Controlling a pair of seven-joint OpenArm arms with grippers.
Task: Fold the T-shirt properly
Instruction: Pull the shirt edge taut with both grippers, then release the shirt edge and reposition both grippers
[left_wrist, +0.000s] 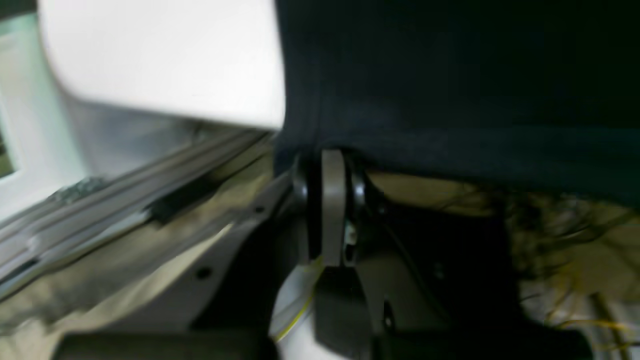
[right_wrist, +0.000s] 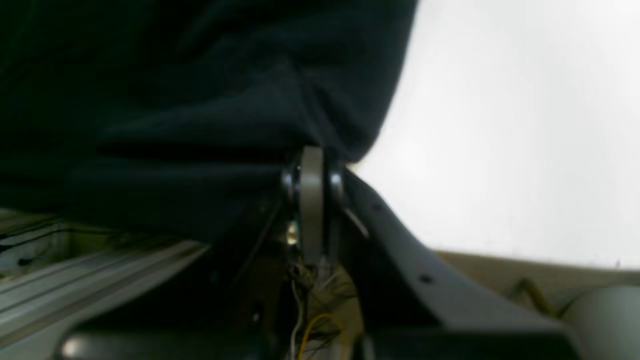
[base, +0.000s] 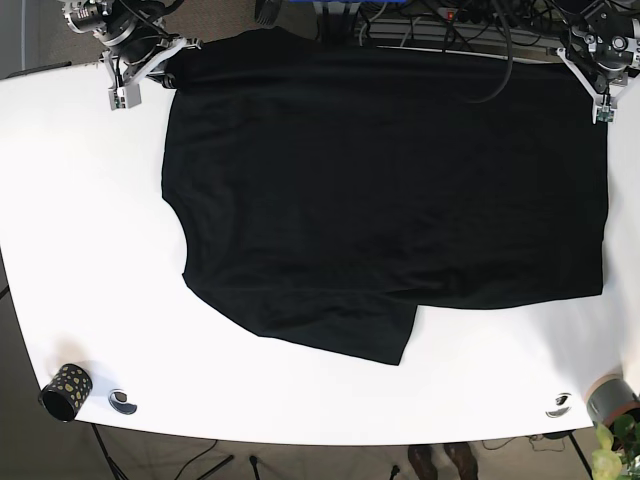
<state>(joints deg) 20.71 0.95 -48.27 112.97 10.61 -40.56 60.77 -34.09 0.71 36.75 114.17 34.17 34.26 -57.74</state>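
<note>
Two grippers, left (base: 597, 75) and right (base: 150, 62), pinch the far corners of the limp, light T-shirt (base: 380, 190); hold its edges.

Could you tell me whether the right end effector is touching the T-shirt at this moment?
Touching. In the right wrist view, the right end effector is closed with the T-shirt edge pinched between its fingers; the dark cloth runs straight into the closed tips, no gap.
</note>
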